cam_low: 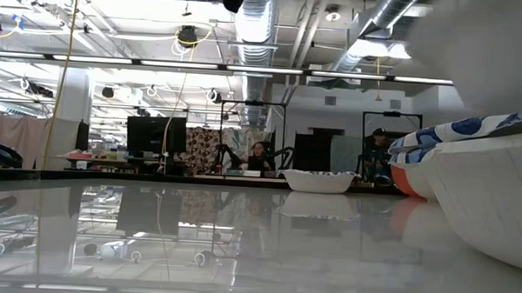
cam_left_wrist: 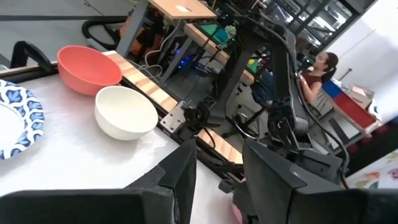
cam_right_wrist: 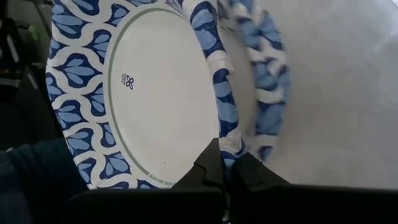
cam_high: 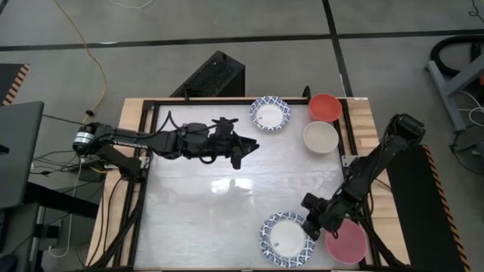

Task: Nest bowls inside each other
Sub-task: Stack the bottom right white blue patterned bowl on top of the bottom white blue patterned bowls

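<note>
At the table's near right, a white bowl with a blue patterned rim point(cam_high: 284, 237) lies over a second patterned bowl point(cam_right_wrist: 268, 93). My right gripper point(cam_high: 309, 226) is shut on the upper bowl's rim. A pink bowl point(cam_high: 348, 242) sits right beside it. Three bowls stand on their bases at the far right: another blue-rimmed bowl point(cam_high: 270, 113), a red bowl point(cam_high: 325, 106) and a plain cream bowl point(cam_high: 321, 137). Above the table's middle, my left gripper point(cam_high: 243, 155) hangs open and level, holding nothing, pointing toward the red bowl point(cam_left_wrist: 88, 67) and the cream bowl point(cam_left_wrist: 125, 112). My right gripper pinches the upper patterned bowl's rim point(cam_right_wrist: 227, 144) between its two fingertips, on the side toward the pink bowl. The fingers come slanting down from the table's right. The bowl sits tilted, and the lower bowl's rim shows just beyond it.
A black frame point(cam_high: 148, 151) borders the shiny table top. The right arm point(cam_high: 378, 162) slants across the table's right edge. Free room lies across the middle and near left. In the left wrist view a person point(cam_left_wrist: 318, 74) sits beyond the table among desks.
</note>
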`<control>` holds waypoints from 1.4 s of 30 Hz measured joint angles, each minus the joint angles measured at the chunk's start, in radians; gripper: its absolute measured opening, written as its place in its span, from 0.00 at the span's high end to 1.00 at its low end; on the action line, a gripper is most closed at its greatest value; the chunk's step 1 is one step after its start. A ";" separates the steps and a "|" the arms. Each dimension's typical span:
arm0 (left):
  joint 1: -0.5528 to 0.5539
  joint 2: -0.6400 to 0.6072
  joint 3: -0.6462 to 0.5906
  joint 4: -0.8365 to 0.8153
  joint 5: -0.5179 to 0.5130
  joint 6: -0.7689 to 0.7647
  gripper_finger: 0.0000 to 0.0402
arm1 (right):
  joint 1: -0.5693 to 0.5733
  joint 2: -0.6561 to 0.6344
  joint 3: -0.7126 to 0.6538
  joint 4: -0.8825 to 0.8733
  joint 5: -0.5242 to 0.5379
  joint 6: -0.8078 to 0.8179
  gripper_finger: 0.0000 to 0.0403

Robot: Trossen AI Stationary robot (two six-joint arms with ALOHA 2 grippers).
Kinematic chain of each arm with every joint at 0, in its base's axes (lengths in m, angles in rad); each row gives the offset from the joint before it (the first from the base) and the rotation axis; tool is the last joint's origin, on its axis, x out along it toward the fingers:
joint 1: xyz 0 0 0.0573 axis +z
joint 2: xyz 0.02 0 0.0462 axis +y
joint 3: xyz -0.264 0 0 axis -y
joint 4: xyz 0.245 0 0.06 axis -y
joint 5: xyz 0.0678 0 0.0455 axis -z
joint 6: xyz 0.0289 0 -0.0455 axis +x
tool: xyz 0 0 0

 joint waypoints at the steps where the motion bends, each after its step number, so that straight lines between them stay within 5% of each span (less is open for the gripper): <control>1: 0.000 0.000 0.000 0.000 0.002 0.000 0.70 | -0.003 0.000 0.009 -0.001 0.001 -0.012 0.96; 42: 0.004 0.000 0.000 -0.019 -0.005 -0.002 0.70 | -0.055 0.155 0.043 -0.011 -0.077 -0.060 0.95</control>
